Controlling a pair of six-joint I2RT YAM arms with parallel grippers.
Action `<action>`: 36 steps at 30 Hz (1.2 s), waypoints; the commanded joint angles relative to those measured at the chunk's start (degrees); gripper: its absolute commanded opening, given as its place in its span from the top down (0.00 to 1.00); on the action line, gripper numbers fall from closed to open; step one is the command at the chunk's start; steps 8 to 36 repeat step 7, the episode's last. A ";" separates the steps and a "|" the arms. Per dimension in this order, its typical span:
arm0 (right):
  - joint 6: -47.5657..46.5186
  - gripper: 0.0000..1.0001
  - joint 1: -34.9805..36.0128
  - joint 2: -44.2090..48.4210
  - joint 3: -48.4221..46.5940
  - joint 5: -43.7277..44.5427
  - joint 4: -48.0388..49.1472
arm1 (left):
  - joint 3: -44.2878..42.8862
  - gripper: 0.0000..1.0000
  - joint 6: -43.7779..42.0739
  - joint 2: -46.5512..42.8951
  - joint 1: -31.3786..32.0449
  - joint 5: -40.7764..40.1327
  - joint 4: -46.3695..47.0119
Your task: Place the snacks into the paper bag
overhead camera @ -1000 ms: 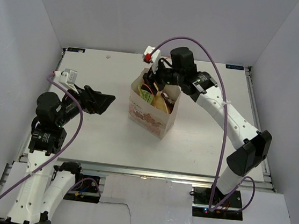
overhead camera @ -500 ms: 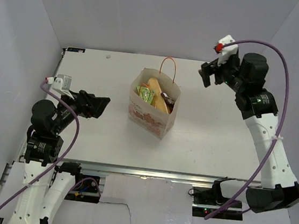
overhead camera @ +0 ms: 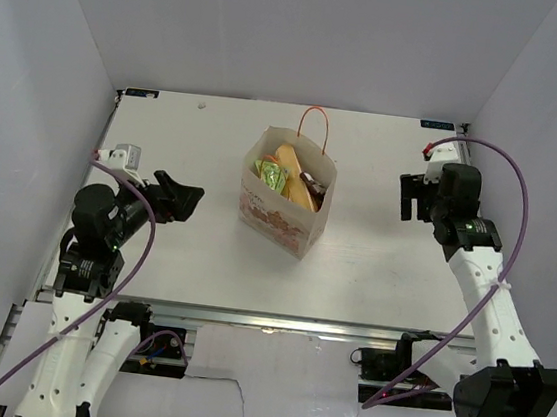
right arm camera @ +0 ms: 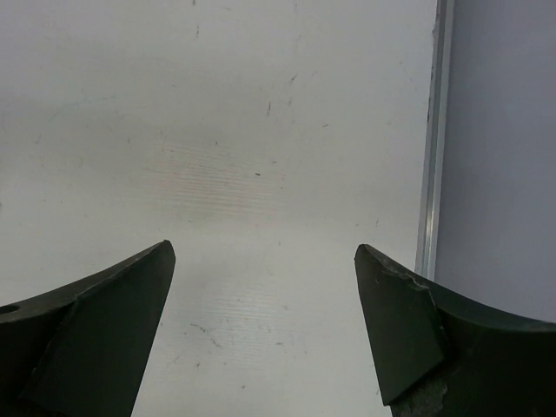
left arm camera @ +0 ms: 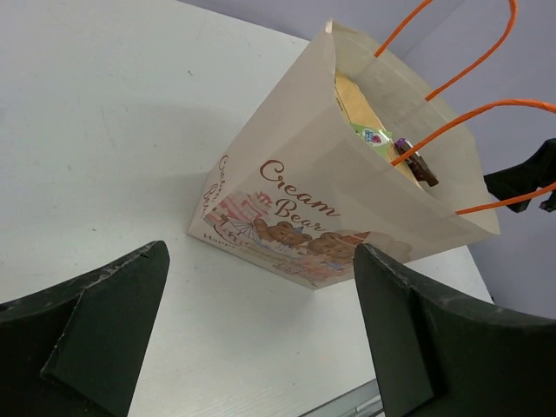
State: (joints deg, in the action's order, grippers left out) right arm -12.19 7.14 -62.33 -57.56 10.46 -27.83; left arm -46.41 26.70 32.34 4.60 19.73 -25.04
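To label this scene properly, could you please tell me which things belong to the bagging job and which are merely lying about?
Job: paper bag; golden chip bag, green packet and dark packet inside it; left hand and right hand, both open and empty.
Just there: purple cables; metal rail.

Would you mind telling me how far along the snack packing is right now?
Done: the golden chip bag, a green packet and a purple packet sit inside the upright paper bag. In hand: nothing; the left gripper and right gripper are open, empty and apart from the bag. Left: no loose snack shows on the table in these views, so the job looks essentially finished.
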 commanded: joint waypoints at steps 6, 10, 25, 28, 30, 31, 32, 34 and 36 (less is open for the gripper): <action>1.37 0.10 -0.19 4.75 -2.29 -1.14 3.93 | 2.11 0.02 -0.68 -1.57 0.06 -0.92 -1.33; 1.37 0.10 -0.19 5.63 -2.21 -2.19 4.19 | 2.38 0.02 -0.68 -1.58 0.06 -0.92 -1.50; 1.37 0.10 -0.19 5.63 -2.21 -2.19 4.19 | 2.38 0.02 -0.68 -1.58 0.06 -0.92 -1.50; 1.37 0.10 -0.19 5.63 -2.21 -2.19 4.19 | 2.38 0.02 -0.68 -1.58 0.06 -0.92 -1.50; 1.37 0.10 -0.19 5.63 -2.21 -2.19 4.19 | 2.38 0.02 -0.68 -1.58 0.06 -0.92 -1.50; 1.37 0.10 -0.19 5.63 -2.21 -2.19 4.19 | 2.38 0.02 -0.68 -1.58 0.06 -0.92 -1.50; 1.37 0.10 -0.19 5.63 -2.21 -2.19 4.19 | 2.38 0.02 -0.68 -1.58 0.06 -0.92 -1.50; 1.37 0.10 -0.19 5.63 -2.21 -2.19 4.19 | 2.38 0.02 -0.68 -1.58 0.06 -0.92 -1.50; 1.37 0.10 -0.19 5.63 -2.21 -2.19 4.19 | 2.38 0.02 -0.68 -1.58 0.06 -0.92 -1.50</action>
